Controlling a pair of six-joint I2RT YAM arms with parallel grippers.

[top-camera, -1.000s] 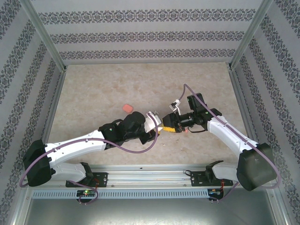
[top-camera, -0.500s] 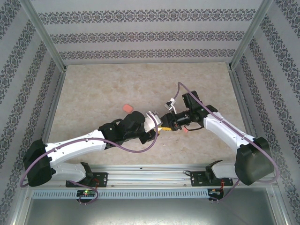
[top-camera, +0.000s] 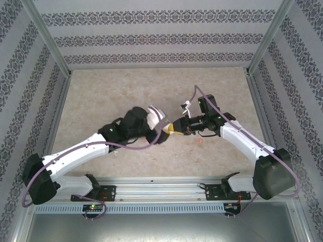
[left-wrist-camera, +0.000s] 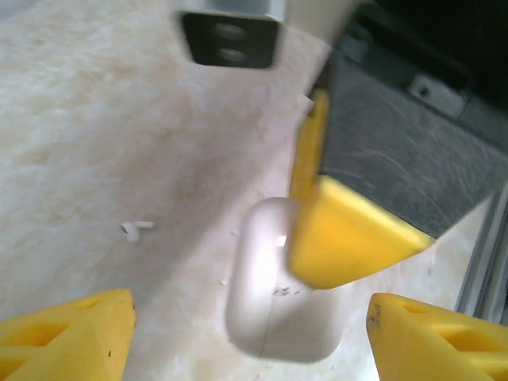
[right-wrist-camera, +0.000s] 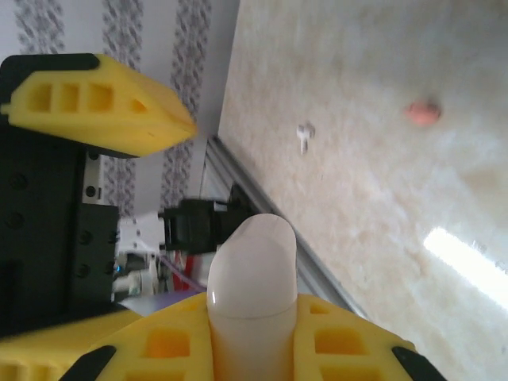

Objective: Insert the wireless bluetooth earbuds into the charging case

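The right end effector (right-wrist-camera: pixel 252 343) is clenched on one white charging case (right-wrist-camera: pixel 252 266); the left end effector (left-wrist-camera: pixel 250 313) is released. Two white earbuds (left-wrist-camera: pixel 136 230) and one coral earbud (top-camera: pixel 200 141) lie on the desk (top-camera: pixel 101 96).

My two arms look the same: long links in smooth white shell, joints in rounded black housings. In the top view the biggest black housing of my left arm (top-camera: pixel 75 154) sits at 8 o'clock, and that of my right arm (top-camera: pixel 242 141) at 4 o'clock. A thin purple-grey cable (top-camera: pixel 136 148) runs in loose loops along each arm. My left gripper (left-wrist-camera: pixel 250 349) and my right gripper (right-wrist-camera: pixel 254 333) both have bright yellow fingers (left-wrist-camera: pixel 71 337). They are wedge-shaped with rectangular hollow cells, and fixed on dark blocks with small round screws.
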